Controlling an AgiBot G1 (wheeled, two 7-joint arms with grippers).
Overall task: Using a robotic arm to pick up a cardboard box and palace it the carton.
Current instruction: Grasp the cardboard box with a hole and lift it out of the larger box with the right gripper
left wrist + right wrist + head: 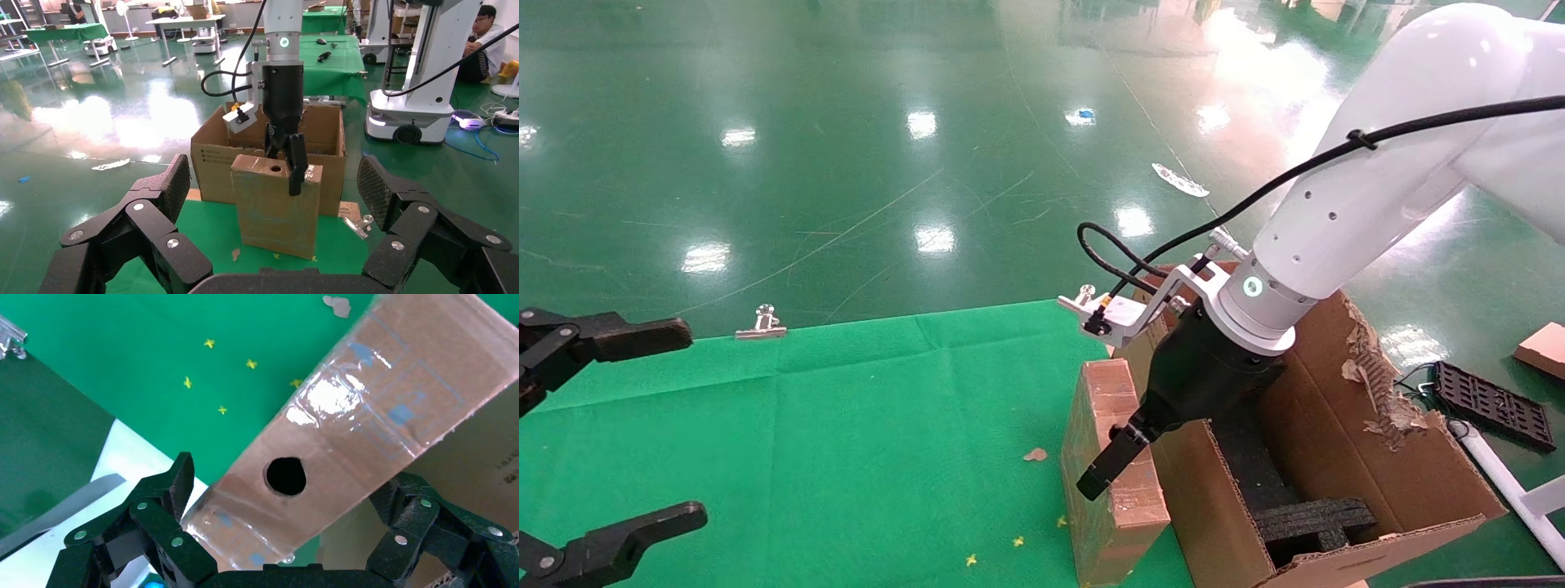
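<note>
The cardboard box (1103, 457) stands upright on the green cloth, close against the carton (1336, 384); its taped narrow top face has a round hole (286, 476). The robotic arm (1344, 212) reaches down from the right. My right gripper (1120, 457) straddles the box's top, one finger at each broad face, open around it (287, 478). In the left wrist view one finger (297, 165) lies in front of the box's near face (275, 208). Black foam (1320, 518) lies in the carton. My left gripper (686, 425) is parked open at the near left.
Binder clips (761, 327) (358, 225) hold the cloth at the table's far edge. A paper scrap (1035, 454) and yellow marks (1017, 541) lie on the cloth. A black tray (1491, 404) and a brown piece (1540, 347) lie on the floor to the right.
</note>
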